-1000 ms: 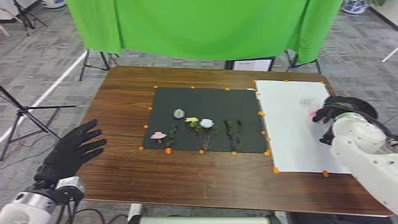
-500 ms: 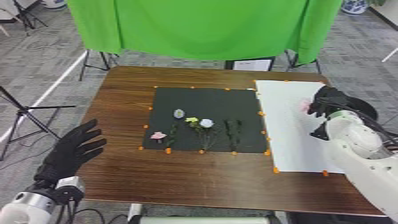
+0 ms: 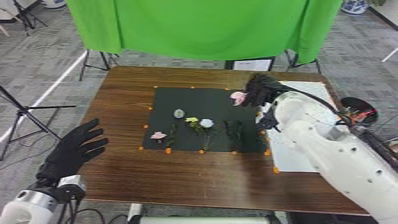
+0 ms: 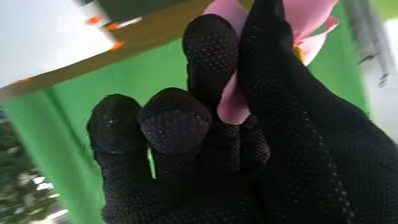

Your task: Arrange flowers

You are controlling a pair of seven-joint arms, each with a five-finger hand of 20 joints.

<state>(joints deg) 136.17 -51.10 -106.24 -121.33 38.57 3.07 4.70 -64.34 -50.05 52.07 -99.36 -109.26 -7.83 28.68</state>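
My right hand (image 3: 263, 91) is over the right edge of the black mat (image 3: 191, 94), pinching a pink flower (image 3: 238, 98). In the right wrist view the right hand (image 4: 213, 150) holds the pink flower (image 4: 307, 17) between thumb and finger, petals past the fingertips. On the mat lie a small pink flower (image 3: 158, 135), a yellow flower (image 3: 191, 119), a white flower (image 3: 206, 123), a pale oval item (image 3: 179, 113) and dark green stems (image 3: 233, 131). My left hand (image 3: 69, 151) is held off the table's left side, its fingers straight and spread.
A white sheet (image 3: 293, 155) lies right of the mat under the right arm. Orange markers (image 3: 168, 150) line both. A dark round container (image 3: 358, 110) with something reddish inside stands at the table's right edge. Beyond the table hangs a green cloth (image 3: 204, 30).
The right hand has swung left with the pink flower, from beside the round container, across the white sheet to the mat's right edge. The left hand has barely moved.
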